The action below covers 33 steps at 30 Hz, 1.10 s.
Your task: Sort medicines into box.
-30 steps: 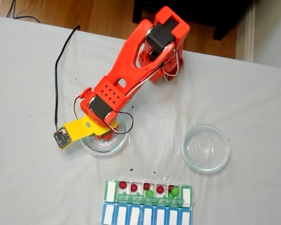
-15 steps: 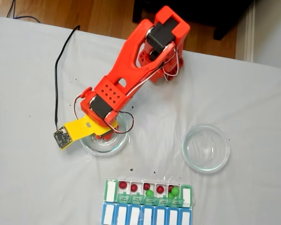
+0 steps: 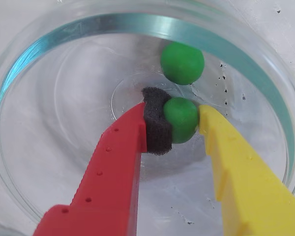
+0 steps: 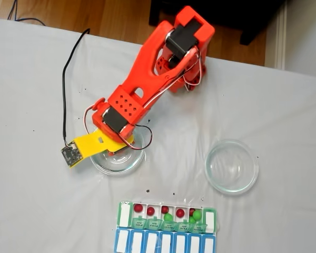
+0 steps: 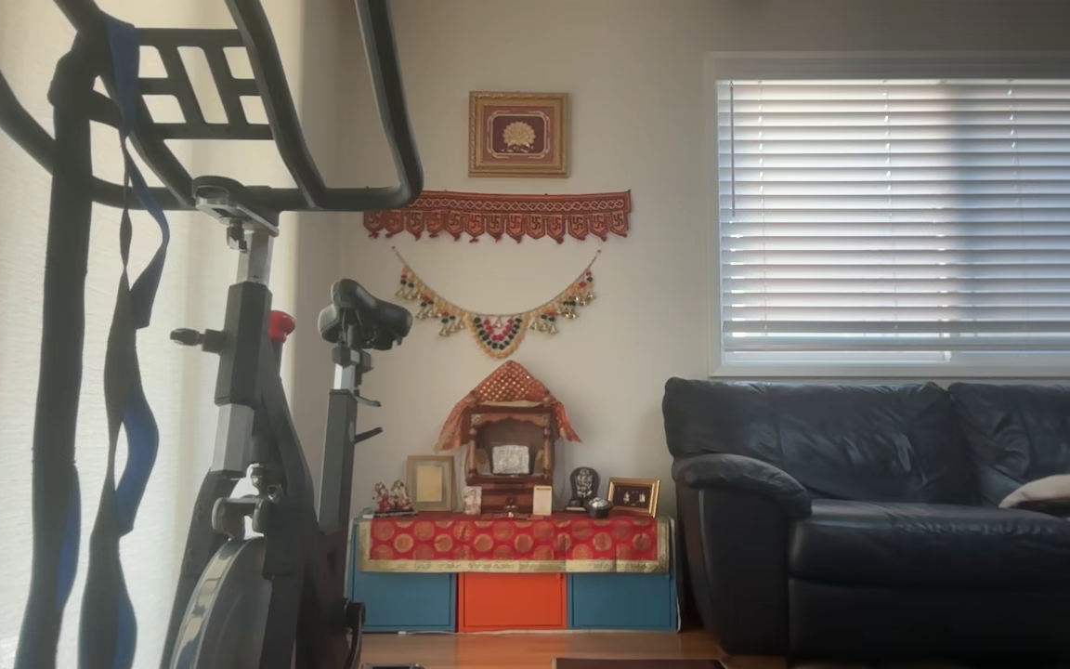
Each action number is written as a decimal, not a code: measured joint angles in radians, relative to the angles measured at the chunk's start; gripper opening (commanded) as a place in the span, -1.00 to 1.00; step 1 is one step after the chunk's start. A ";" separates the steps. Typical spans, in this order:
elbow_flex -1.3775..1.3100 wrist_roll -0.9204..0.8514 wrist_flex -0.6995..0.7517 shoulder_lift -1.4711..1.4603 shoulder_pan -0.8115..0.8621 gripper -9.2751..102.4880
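Gripper (image 3: 173, 120): pinching one green ball (image 3: 182, 119)
Spare green ball (image 3: 182, 62): loose, just beyond
Dish (image 3: 49, 44): clear glass, holds both

This is a home living room. In the other view a dark sofa (image 5: 897, 520) sits at four o'clock under a blinded window (image 5: 923, 214), an exercise bike (image 5: 256, 446) stands at nine o'clock, and a small shrine (image 5: 509, 437) with framed pictures rests on a low cabinet (image 5: 509, 581) beneath wall hangings (image 5: 498, 216). In the fixed view a wood floor (image 4: 95, 18) shows at twelve o'clock beyond the white-covered table (image 4: 37, 211).
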 measured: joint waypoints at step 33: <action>-0.147 0.160 0.222 0.040 -0.043 -0.81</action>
